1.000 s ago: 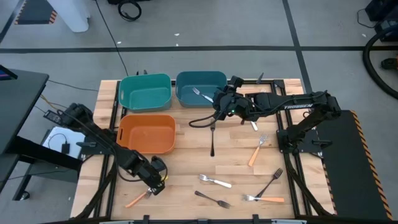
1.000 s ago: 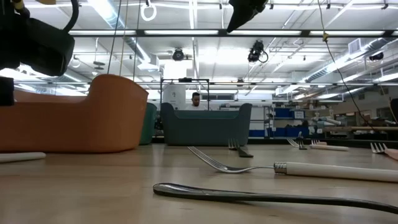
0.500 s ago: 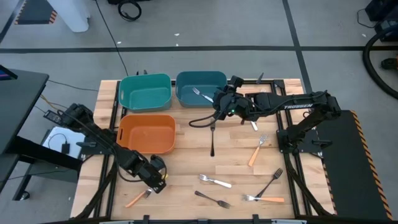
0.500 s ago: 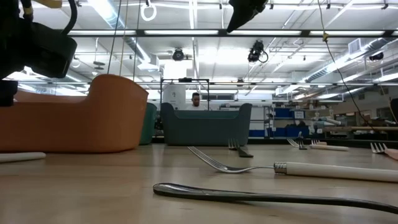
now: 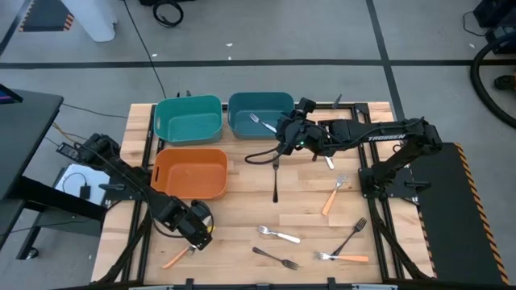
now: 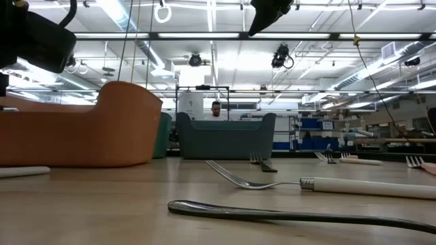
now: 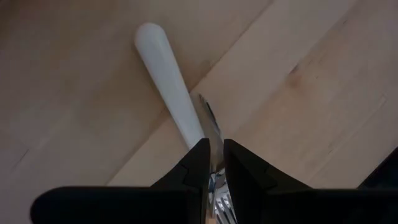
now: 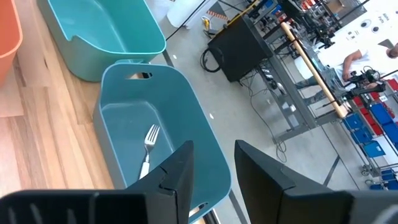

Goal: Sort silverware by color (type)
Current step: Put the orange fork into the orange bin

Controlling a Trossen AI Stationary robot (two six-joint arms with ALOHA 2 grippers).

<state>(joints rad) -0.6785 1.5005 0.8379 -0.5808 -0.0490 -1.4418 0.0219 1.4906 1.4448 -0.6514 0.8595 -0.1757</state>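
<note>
My left gripper point(image 5: 200, 240) stands at the table's near left, pointing down, part open above a fork with a pale tan handle point(image 5: 179, 256). My right gripper point(image 5: 282, 138) hangs open high above the table beside the blue bin point(image 5: 242, 121), nothing between its fingers point(image 8: 180, 171). One fork point(image 8: 148, 148) lies in that bin. A black fork point(image 5: 275, 181) lies flat on the table below the right gripper. Further forks lie flat at the near right: a silver one point(image 5: 278, 234), a black one point(image 5: 276, 258) and a tan-handled one point(image 5: 330, 196). My left gripper holds its two fingers above the fork's silver neck point(image 7: 210, 134), just where the handle meets the tines. The fingers come from above, pointing steeply down. The handle point(image 7: 166, 78) reaches away from the fingers, and it lies on the table.
An orange bin point(image 5: 191, 171) stands just beyond the left gripper and a green bin point(image 5: 189, 118) behind it at the far left. More forks point(image 5: 343, 258) point(image 5: 351, 236) lie near the front right edge. Bare wood lies between the orange bin and the black fork.
My left gripper has risen a little and tipped, staying part open above the fork's neck. The fork has stayed on the table.
</note>
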